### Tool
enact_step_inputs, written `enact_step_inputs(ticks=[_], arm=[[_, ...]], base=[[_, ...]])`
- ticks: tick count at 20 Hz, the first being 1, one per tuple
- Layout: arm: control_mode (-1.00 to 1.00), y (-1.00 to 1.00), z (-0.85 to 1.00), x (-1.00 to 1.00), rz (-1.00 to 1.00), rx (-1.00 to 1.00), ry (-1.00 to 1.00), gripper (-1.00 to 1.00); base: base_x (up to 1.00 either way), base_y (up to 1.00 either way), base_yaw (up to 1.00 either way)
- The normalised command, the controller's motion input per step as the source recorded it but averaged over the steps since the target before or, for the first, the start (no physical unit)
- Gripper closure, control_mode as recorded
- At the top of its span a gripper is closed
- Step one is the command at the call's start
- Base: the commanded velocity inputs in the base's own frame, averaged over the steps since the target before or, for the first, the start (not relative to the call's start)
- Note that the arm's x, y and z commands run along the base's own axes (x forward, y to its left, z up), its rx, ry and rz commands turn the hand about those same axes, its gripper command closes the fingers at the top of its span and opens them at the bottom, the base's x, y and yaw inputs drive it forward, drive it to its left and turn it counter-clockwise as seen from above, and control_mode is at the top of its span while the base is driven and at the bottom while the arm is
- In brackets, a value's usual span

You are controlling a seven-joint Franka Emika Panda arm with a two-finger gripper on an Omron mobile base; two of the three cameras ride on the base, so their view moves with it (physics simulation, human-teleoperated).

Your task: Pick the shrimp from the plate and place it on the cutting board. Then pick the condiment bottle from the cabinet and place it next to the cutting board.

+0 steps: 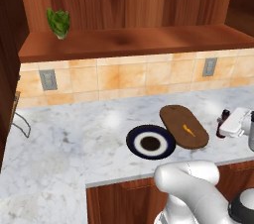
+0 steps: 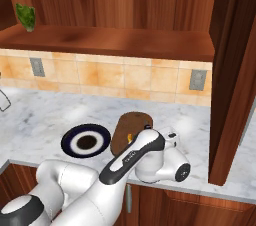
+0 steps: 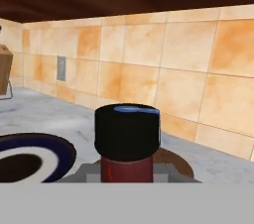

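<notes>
Nearest the hand camera stands the condiment bottle, its black cap and dark red neck upright between the two finger tips of the gripper; the jaws are open around the neck just below the cap. From the left base camera the same bottle appears low over the marble counter, just beside the right end of the cutting board, with the white hand against its right side; whether its base touches the counter cannot be told. In the right base view the arm's wrist covers the bottle and the near end of the board.

Shrimp: a tiny orange curl lying on the oval board, toward its near right part.

Plate: round, navy-rimmed, with a dark centre, lying on the counter with its rim meeting the board's near left edge.

Cabinet: reddish-brown, with a long open shelf above the tan tiled backsplash. A leafy green vegetable sits at the shelf's left end. Two grey wall outlets are set in the tiles.
</notes>
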Motion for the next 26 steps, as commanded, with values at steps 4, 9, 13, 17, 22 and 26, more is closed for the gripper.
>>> enact_step_inputs(ticks=[4,9,13,17,22,26], arm=[[-1.0,0.0,-0.14,0.03,0.0,0.0,0.0,1.0],[-1.0,-0.01,-0.14,0.06,0.0,0.0,0.0,1.0],[-1.0,-0.05,-0.12,0.1,0.0,0.0,0.0,1.0],[-1.0,-0.16,-0.07,0.12,0.0,0.0,0.0,1.0],[-1.0,-0.25,-0.06,0.13,-0.01,0.0,0.0,1.0],[-1.0,-0.21,-0.05,0.12,-0.01,0.0,0.0,1.0]], base=[[0.0,0.0,0.0],[0.0,0.0,0.0],[0.0,0.0,0.0],[0.0,0.0,0.0],[0.0,0.0,0.0],[0.0,0.0,0.0]])
